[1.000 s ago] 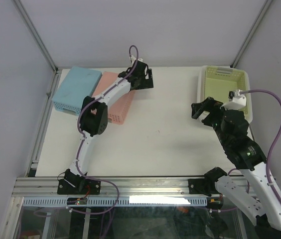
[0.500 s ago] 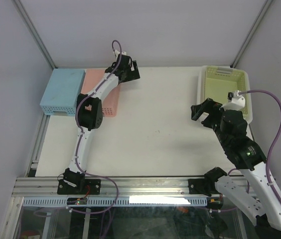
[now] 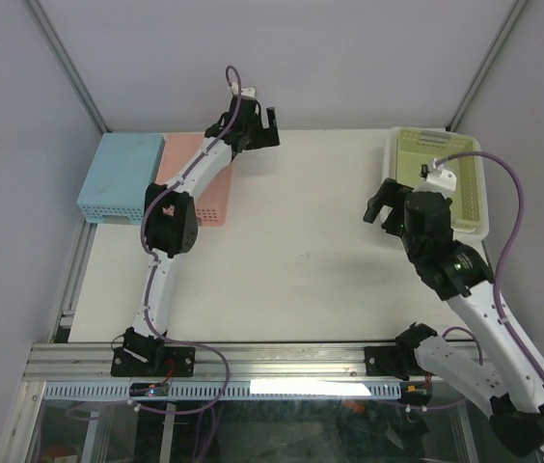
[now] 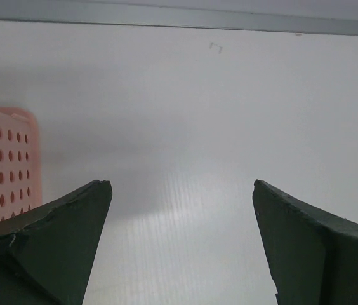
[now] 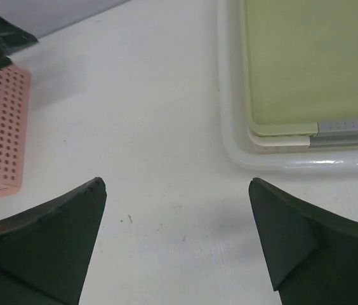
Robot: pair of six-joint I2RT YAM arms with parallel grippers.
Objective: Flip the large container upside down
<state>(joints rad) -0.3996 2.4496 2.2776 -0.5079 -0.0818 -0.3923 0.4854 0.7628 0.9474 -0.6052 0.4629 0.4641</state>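
Blue container [image 3: 121, 177] shows only from overhead.

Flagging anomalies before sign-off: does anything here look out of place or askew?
The blue container sits at the table's far-left corner and appears to overhang its left edge; nothing else stands out.

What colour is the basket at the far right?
The basket is pale yellow-green, clearest in the right wrist view.
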